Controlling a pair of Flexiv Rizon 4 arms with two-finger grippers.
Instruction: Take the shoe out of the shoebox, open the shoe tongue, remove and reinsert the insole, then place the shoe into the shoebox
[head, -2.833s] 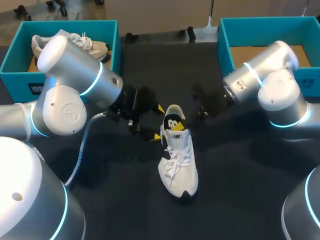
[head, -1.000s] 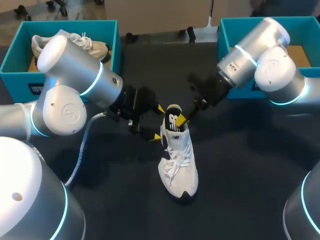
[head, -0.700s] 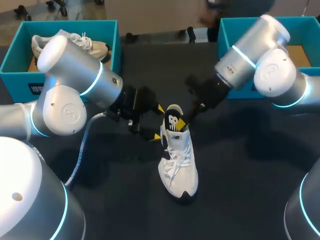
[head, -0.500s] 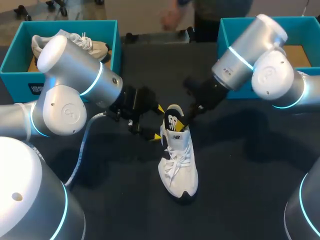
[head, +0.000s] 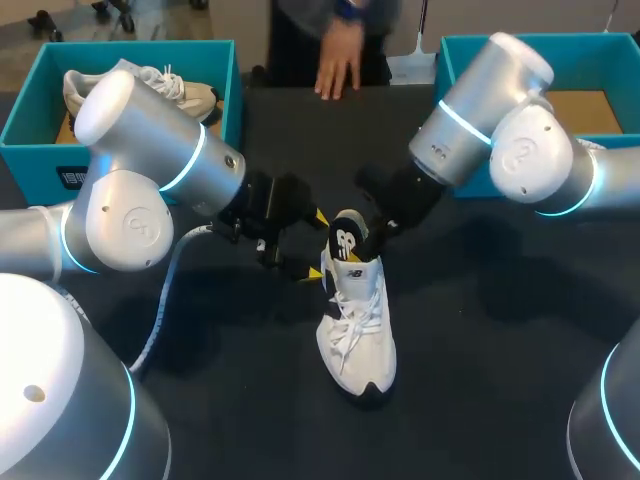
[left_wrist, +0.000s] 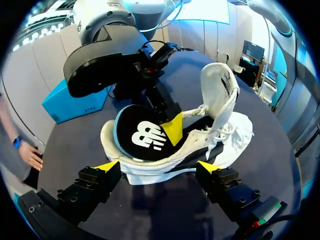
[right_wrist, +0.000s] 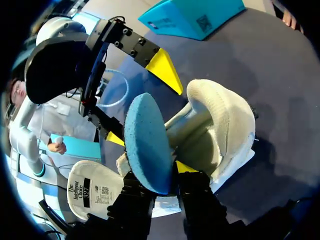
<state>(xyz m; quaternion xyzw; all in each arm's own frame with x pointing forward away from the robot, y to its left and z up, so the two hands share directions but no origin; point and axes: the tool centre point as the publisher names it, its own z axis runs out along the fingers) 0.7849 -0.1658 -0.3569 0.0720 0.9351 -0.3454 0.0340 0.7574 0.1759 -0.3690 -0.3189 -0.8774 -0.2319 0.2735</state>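
White lace-up sneaker (head: 358, 330) stands upright on the black table (head: 480, 390), outside the two teal shoeboxes (head: 448, 85), with its tongue (left_wrist: 222, 87) lifted open. The right gripper (right_wrist: 167, 176) is over the sneaker's heel opening. Its fingers are clamped on a foam insole (right_wrist: 146, 142), black on top and blue beneath, which stands on edge half inside the sneaker. The left gripper (left_wrist: 157, 167) sits against the sneaker's side with its fingers spread wide. One yellow tip (left_wrist: 106, 166) is near the heel and the other is toward the laces; neither clearly presses the sneaker. Beyond the sneaker, a person's hand (head: 338, 68) rests on the table's far edge.
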